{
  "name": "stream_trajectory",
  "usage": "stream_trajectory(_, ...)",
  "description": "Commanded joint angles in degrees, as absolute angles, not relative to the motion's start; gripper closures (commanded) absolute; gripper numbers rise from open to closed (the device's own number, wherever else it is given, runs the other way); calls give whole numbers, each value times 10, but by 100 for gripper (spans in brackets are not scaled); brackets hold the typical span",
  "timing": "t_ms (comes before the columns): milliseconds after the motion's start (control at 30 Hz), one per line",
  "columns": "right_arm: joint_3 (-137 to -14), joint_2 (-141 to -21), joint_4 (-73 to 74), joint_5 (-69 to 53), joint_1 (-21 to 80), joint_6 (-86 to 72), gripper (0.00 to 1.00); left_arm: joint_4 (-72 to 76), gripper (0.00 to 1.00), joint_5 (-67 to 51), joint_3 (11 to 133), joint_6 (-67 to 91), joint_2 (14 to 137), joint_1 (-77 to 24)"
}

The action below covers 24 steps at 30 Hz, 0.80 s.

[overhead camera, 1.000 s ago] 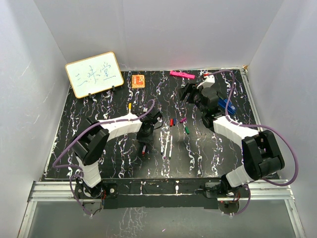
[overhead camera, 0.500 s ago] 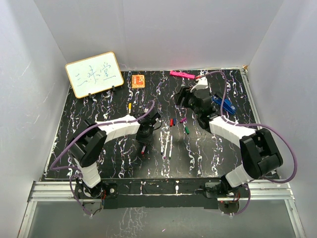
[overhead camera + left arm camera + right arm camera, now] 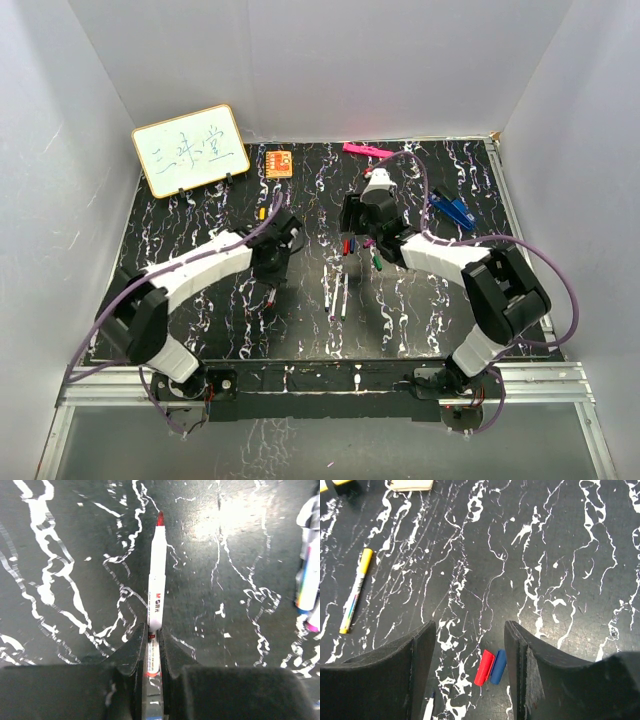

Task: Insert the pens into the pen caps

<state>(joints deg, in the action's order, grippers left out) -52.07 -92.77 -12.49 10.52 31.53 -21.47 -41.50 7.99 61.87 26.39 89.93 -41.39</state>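
My left gripper (image 3: 152, 636) is shut on a white pen with a red tip (image 3: 156, 587); the tip points away from the fingers, just over the table. In the top view it (image 3: 272, 262) is left of centre. My right gripper (image 3: 470, 630) is open just behind the red cap (image 3: 484, 667) and the blue cap (image 3: 498, 666), which show side by side between its fingers. In the top view it (image 3: 352, 218) is just behind these caps (image 3: 349, 245). A purple cap (image 3: 370, 242) and a green cap (image 3: 378, 263) lie to the right. Three pens (image 3: 336, 293) lie at centre. A yellow pen (image 3: 261, 213) lies apart on the left.
A small whiteboard (image 3: 190, 150) stands at the back left, with an orange block (image 3: 279, 162) beside it. A pink marker (image 3: 366, 150) lies at the back edge. A blue clip-like object (image 3: 452, 208) lies at the right. White walls enclose the black marbled table (image 3: 200, 225).
My right gripper has come down and a little left to just behind the red and blue caps. My left gripper has moved up and to the left with the red-tipped pen.
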Motion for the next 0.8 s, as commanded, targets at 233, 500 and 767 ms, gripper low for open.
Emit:
stream_trajectory(233,-570,-967,-73,132,352,-223,54,-381,100,86,633,270,786,-413)
stream_trajectory(500,-587,-994,-47,139,363,-229,57,-311,100,97,590,273,730,-413)
stream_trajectory(767,-606,-1041,-24,155,365,-238,57,-295,100,99,570,274,726,-413)
